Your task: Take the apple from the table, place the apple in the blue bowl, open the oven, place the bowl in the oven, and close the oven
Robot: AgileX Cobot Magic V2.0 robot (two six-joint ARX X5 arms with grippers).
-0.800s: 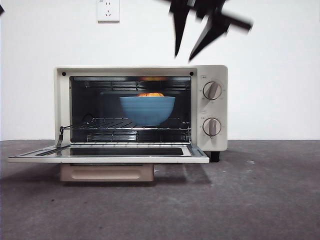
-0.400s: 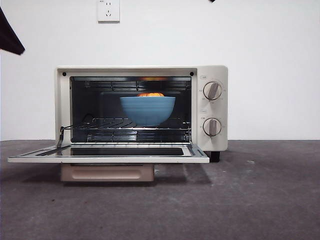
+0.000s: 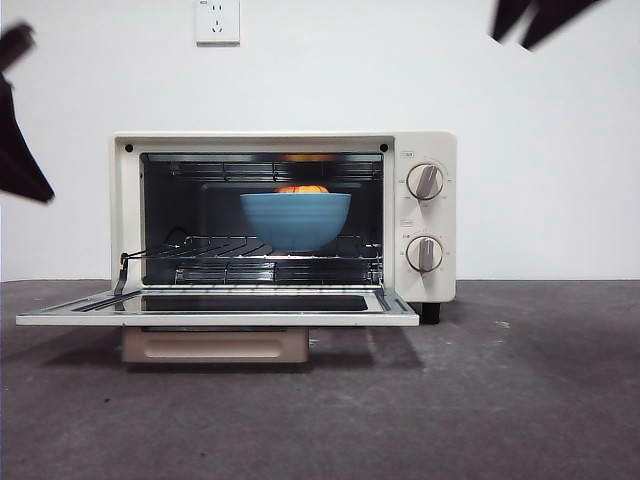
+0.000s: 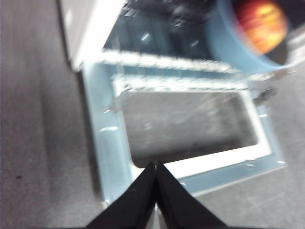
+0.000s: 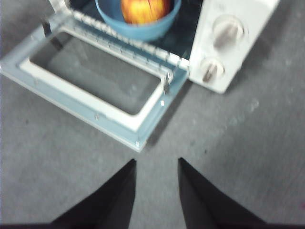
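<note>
The oven [image 3: 260, 142] stands on the table [image 3: 500, 400] with its door [image 3: 215, 318] folded down flat. On the wire rack inside sits the blue bowl [image 3: 295, 220], and the apple [image 3: 301, 189] shows just above its rim. In the left wrist view my left gripper [image 4: 155, 166] is shut and empty, hovering over the front edge of the door [image 4: 107, 138], with the bowl [image 4: 228, 47] and apple [image 4: 261, 24] beyond. My right gripper [image 5: 156, 161] is open and empty above the table, off the door's right front corner [image 5: 138, 121], well back from the bowl [image 5: 143, 31].
The door's beige handle [image 3: 213, 345] hangs below its front edge. Two knobs [image 3: 424, 181] sit on the oven's right panel. A wall socket [image 3: 217, 20] is behind. One dark arm [image 3: 20, 150] shows at the left edge, the other [image 3: 540, 15] at the top right corner.
The gripper that hung above the oven's right side has risen and shifted to the top right corner. The arm at the left edge has come in and lower.
</note>
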